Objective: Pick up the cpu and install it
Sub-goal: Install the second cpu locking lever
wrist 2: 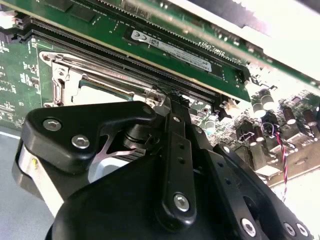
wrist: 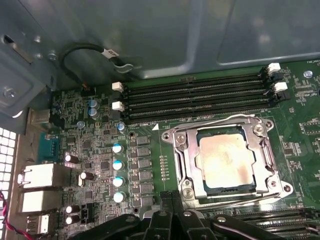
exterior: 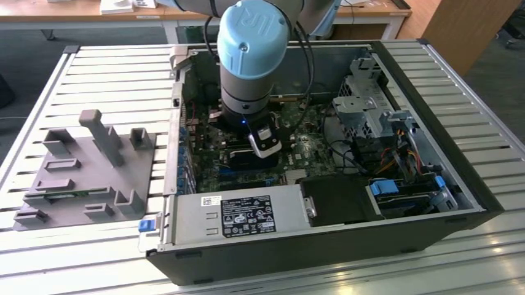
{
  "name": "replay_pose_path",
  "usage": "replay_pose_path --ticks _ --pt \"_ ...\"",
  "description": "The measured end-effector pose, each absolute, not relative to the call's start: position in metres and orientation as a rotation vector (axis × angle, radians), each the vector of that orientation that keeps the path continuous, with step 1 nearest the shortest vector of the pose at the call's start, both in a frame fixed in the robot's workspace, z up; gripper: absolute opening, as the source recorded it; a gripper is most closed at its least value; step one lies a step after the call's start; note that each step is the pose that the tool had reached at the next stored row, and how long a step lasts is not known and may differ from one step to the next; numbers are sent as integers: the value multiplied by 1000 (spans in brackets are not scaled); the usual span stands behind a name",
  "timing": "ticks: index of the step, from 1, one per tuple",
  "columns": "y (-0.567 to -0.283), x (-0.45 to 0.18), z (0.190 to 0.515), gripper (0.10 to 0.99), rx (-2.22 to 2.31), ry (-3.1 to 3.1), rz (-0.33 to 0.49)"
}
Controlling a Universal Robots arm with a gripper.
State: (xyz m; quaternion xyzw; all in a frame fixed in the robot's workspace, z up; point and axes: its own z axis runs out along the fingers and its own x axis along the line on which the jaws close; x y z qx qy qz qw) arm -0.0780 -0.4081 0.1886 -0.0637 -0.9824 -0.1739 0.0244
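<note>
Open computer case [exterior: 459,203] on slatted table [exterior: 90,80], grey tray [exterior: 82,178] beside it

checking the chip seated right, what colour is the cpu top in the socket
Pale silvery-tan metal, seen best in the first wrist view: the cpu lies inside the socket frame.

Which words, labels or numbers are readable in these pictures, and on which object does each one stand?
Nothing can be quoted with confidence.
White label on the power supply: print too small to read.
Sticker on the memory module: blurred.
White lettering on the motherboard: too small to read.
Top plate of the cpu: no lettering visible.
</note>
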Motion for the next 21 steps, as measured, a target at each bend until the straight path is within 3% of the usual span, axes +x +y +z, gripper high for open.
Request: replay_pose_path --ticks 21 --pt "-408 -78 218 106 -198 -3039 -538"
